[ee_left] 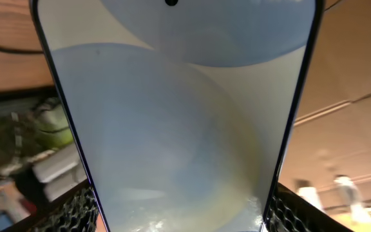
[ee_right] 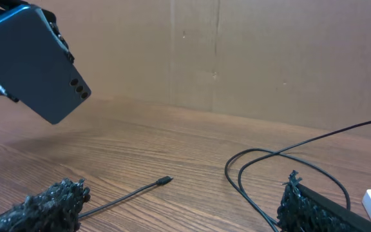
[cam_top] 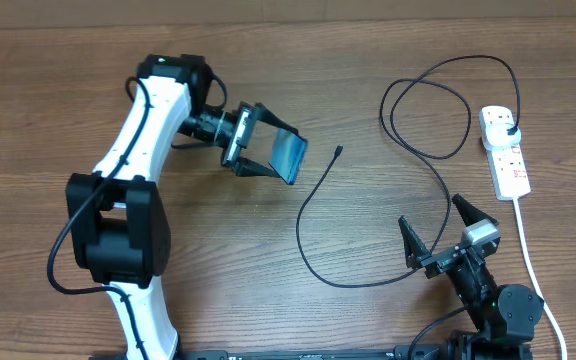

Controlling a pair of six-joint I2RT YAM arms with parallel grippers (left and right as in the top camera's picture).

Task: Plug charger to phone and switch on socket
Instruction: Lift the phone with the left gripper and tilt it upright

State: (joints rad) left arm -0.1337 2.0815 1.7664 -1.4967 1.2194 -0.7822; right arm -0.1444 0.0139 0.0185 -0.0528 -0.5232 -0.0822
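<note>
The left end effector [cam_top: 286, 157] is pinched on the side edges of the phone [ee_left: 179, 129], holding it tilted and clear of the table [cam_top: 268, 300], likely so the other arm can bring a connector to it; the charger [cam_top: 313, 200] lies slack on the wood, its tip near the phone and its plug already seated in the socket [cam_top: 508, 165] at the far right. The right end effector [cam_top: 429, 209] is spread wide and holds nothing; its fingers straddle the cable without visibly gripping it.
</note>
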